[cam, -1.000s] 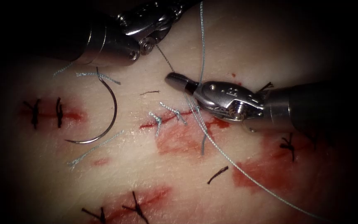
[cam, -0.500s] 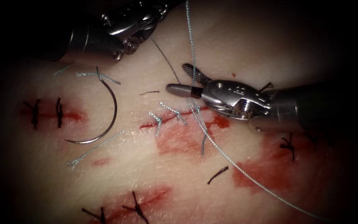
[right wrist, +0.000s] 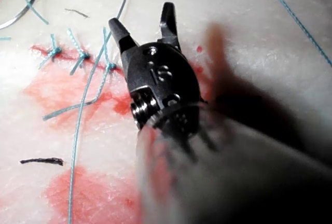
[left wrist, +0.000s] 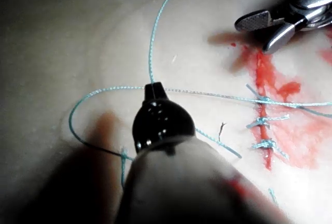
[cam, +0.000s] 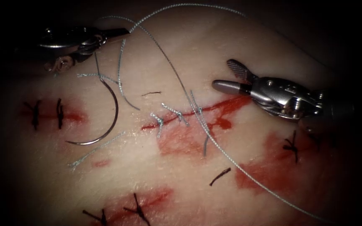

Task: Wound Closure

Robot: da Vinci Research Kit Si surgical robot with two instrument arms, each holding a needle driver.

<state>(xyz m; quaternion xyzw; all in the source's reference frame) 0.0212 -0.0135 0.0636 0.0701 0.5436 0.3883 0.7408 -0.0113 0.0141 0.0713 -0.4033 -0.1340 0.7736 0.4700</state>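
while the left pincer (cam: 120,32) sat clamped on the thread (cam: 177,79) near the tissue's (cam: 181,184) far left corner, the right pincer (cam: 227,75) hung apart and held nothing, off the right end of the cut (cam: 189,115). in the left wrist view the left pincer (left wrist: 154,87) pinched the thread (left wrist: 218,95) at its tip, with one strand rising away from it and another passing beneath it to the stitches (left wrist: 262,115). from the left pincer the thread arched up toward the tissue's far edge and off to the right; another strand came down across the cut at the rightmost stitch (cam: 198,110), and ran on toward the tissue's near right corner. a short loose strand (cam: 122,79) hung from near the same pincer and curled down left of the cut.

the needle (cam: 105,113) lay free on the tissue, well left of the cut, held by neither tool and not in the tissue; its curve bowed toward the cut, with one end by a cut end (cam: 99,76) of thread and the other pointing to the tissue's left edge. two more knotted stitches (cam: 170,115) crossed the cut left of the rightmost one. red fluid (cam: 189,138) spread below the cut and to its right. in the right wrist view the right pincer (right wrist: 145,24) stood with both jaws spread just beside the cut (right wrist: 78,58), and the thread (right wrist: 83,115) ran past it without touching. dark stitches (cam: 47,113) marked older cuts near the tissue's left, right and near edges.
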